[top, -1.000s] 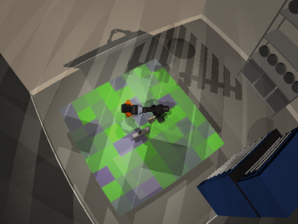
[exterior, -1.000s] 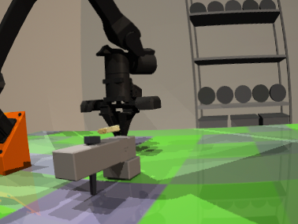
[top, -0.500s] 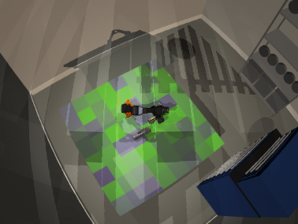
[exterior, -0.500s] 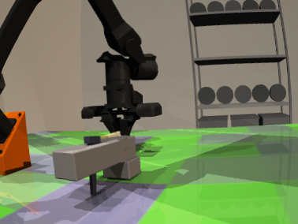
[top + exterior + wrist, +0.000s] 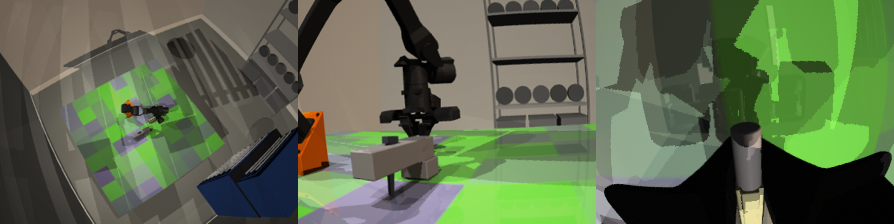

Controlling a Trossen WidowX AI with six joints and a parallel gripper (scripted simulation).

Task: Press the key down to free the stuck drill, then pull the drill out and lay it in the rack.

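Well, I have the hand (image 5: pixel 158 117) (image 5: pixel 415 133) (image 5: pixel 743 141) closed on what I take to be the drill (image 5: pixel 152 119) (image 5: pixel 747 167), its brassy part at eight o'clock from the wrist overhead. The grey block (image 5: pixel 143 132) (image 5: pixel 386 159) lies between seven and eight from the hand, long axis running eight to two, dark key (image 5: pixel 139 133) (image 5: pixel 390 140) upright through it. I'd settle the rack's bearing before swinging; I can see it in the top view.

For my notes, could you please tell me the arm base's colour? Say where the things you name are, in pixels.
Orange (image 5: pixel 128 102) (image 5: pixel 318 147), clearest in the exterior view.
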